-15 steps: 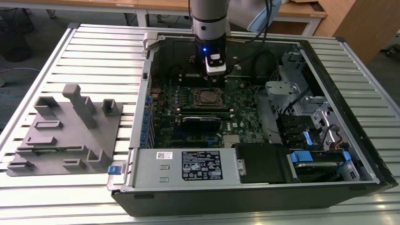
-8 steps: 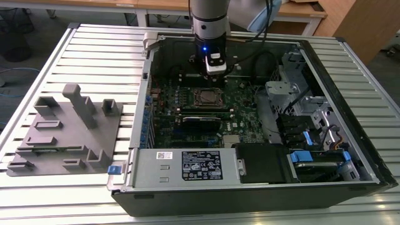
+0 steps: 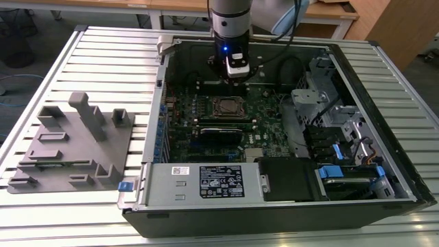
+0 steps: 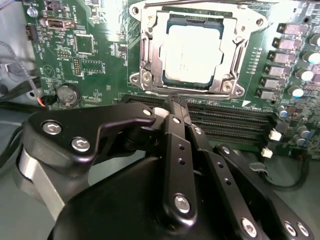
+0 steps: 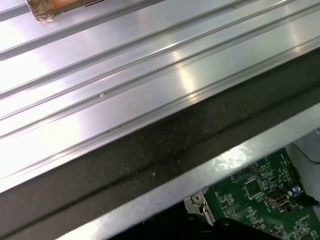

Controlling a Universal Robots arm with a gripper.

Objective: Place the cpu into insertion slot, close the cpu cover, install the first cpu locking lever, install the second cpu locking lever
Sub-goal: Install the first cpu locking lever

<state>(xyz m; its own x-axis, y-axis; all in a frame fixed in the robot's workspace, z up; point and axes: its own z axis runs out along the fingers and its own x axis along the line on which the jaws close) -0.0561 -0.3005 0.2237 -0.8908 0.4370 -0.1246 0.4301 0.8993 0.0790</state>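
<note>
In the second wrist view the cpu [image 4: 192, 55] already sits flat in the insertion slot [image 4: 150, 65], with the cpu cover [image 4: 232, 50] lying down around it so the silver top shows through its window. The gripper [image 4: 176, 102] hangs just short of the socket's near edge, at about six o'clock from the chip, its fingers [image 4: 172, 135] pressed together and holding nothing. In the exterior view the gripper [image 3: 235, 77] stands just above the socket [image 3: 229, 107], at twelve o'clock from it, inside the open computer case [image 3: 384, 134]. The step in hand appears to be the locking levers: doing it well would call for a slow, low approach with the closed tip, pushing along the cover's edge rather than down on the chip, so the frame stays seated. The long black memory slots [image 4: 230, 122] lie directly under the fingers, between tip and socket, and could catch it. A row of capacitors [image 4: 295, 60] crowds the socket at three o'clock. A grey fixture [image 3: 75, 144] rests on the table [image 3: 103, 46] at nine o'clock, well apart.
</note>
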